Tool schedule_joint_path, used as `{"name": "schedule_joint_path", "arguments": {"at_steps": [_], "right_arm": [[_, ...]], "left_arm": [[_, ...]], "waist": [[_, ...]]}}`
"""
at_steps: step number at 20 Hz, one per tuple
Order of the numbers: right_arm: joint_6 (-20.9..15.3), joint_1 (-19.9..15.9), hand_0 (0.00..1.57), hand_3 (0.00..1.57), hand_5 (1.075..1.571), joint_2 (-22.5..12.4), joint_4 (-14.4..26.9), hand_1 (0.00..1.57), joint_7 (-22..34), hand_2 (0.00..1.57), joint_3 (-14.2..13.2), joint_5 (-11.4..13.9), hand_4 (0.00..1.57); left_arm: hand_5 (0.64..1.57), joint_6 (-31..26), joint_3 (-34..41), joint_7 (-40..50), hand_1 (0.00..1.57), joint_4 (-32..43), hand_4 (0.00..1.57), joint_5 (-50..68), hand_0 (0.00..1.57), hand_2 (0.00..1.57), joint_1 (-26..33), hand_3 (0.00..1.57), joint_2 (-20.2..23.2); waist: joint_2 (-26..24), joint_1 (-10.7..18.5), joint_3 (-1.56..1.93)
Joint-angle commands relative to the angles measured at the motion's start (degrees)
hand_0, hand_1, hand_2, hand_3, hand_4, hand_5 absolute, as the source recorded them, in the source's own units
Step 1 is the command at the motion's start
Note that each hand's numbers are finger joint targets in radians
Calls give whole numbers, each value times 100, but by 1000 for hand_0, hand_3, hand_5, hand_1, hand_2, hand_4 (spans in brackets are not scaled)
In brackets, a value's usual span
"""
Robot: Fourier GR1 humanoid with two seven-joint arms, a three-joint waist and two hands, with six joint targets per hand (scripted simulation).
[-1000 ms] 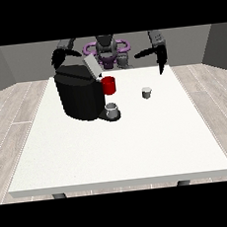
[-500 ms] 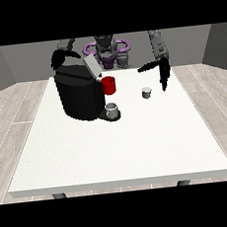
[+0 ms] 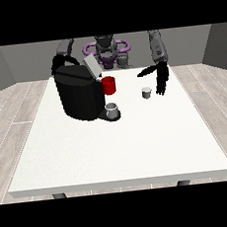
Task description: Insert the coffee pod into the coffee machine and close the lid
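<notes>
Black coffee machine [image 3: 80, 95] is sitting on the white table [image 3: 119, 144], toward the view's left and back. Its lid [image 3: 93, 67] is standing open, tilted up at an angle above the machine's top. A red part [image 3: 109, 85] is showing at the machine's front, just under the open lid. A small grey cup [image 3: 112, 109] is resting on the machine's base, below the red part.

The pod [image 3: 146, 92] is sitting upright on the table, small and pale grey, to the right of the machine and well apart from it. It is not in the machine.

The hand at the view's right [image 3: 161, 81] is hanging over the table just beside the pod, on the pod's right. Its fingers are pointing straight down, not curled, and the thumb is sticking out to the left above the pod. It is holding nothing; whether a fingertip is touching the pod cannot be told.

The hand at the view's left [image 3: 57, 63] is sitting behind the machine's top back corner, mostly hidden by the machine. How its fingers are lying cannot be told, nor whether it is touching the machine.

The robot's torso [image 3: 106, 50] is showing at the far table edge, between the two arms.
</notes>
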Motion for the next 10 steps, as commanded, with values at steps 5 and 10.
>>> {"name": "schedule_joint_path", "arguments": {"at_steps": [5,10], "right_arm": [[-400,-52,0,0,1571,193,398,0,-182,0,291,230,422],[-157,-244,0,0,1571,-16,637,0,-92,0,-52,165,356]], "left_arm": [[1571,192,-73,-80,807,748,0,-487,807,847,-361,501,41],[1571,473,-405,65,580,862,0,-1045,580,719,-420,472,70]], "waist": [[44,12,-2],[95,-52,0]]}}
